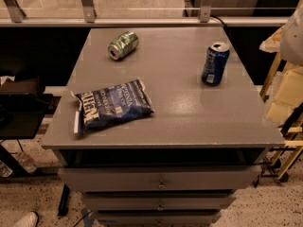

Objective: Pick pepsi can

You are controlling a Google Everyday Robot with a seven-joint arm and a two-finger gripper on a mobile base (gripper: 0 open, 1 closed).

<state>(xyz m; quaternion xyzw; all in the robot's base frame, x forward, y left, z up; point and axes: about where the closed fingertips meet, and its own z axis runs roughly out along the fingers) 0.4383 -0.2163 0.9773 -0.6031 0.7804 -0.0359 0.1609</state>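
The pepsi can (215,64) is dark blue with a silver top rim. It stands upright on the right rear part of the grey cabinet top (189,112). My gripper (294,32) shows as a pale rounded shape with open fingers at the upper right edge of the view. It is to the right of the can, well apart from it, and it holds nothing that I can see.
A green-and-silver can (123,45) lies on its side at the rear left. A flat blue chip bag (112,106) lies at the front left. Drawers (161,181) sit below the top. A railing (142,20) runs behind, and yellow frames (284,126) stand to the right.
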